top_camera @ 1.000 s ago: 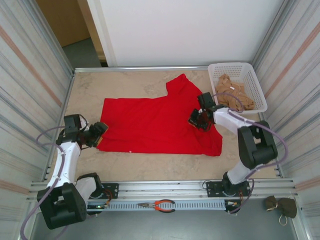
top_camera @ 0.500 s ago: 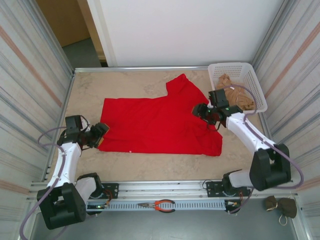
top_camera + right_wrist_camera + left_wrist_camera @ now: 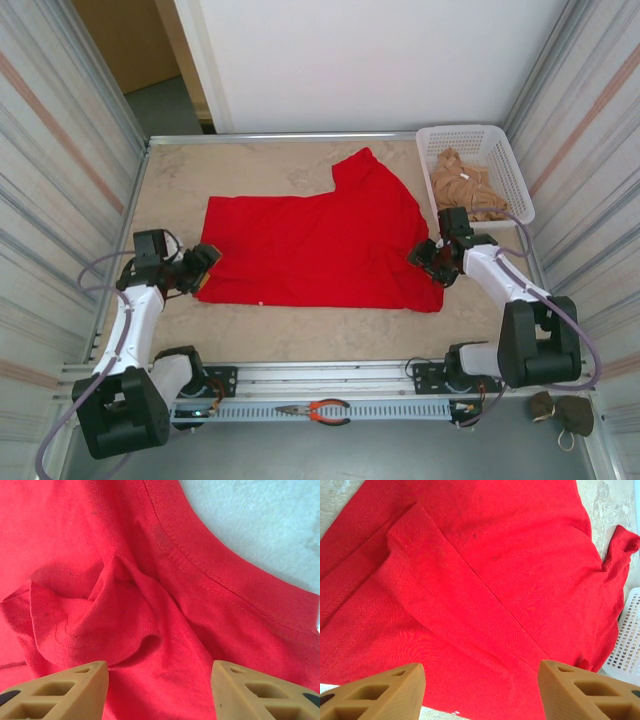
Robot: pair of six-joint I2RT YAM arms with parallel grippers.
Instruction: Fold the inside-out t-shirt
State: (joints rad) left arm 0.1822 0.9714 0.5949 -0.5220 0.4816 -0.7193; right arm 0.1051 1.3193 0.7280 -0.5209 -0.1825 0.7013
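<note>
- Top view: the inside-out t-shirt [image 3: 320,250] lies spread flat in the middle of the counter [image 3: 240,170], with one sleeve pointing toward the far side.
- A white slotted basket [image 3: 507,170] stands in the far right corner, near the shirt but not touching it. A tan garment [image 3: 462,185] lies crumpled inside.
- The left jaws sit at the shirt's left edge, and the right jaws are over its near right corner.
- Red-handled pliers [image 3: 322,409] lie on the perforated rail [image 3: 400,411] at the near edge.
- Left wrist view: the left jaws stand wide apart, with nothing between the tan fingers [image 3: 390,692]. Red cloth lies beneath them, a hemmed flap folded over it. A corner of the basket [image 3: 630,645] shows at the right edge.
- Right wrist view: the right jaws are parted and hold nothing, fingers [image 3: 65,692] clear of the cloth. A bunched ridge of shirt [image 3: 115,610] rises just ahead of them, beside a curved stitched edge [image 3: 200,565]. Bare counter [image 3: 260,520] lies beyond that edge.
</note>
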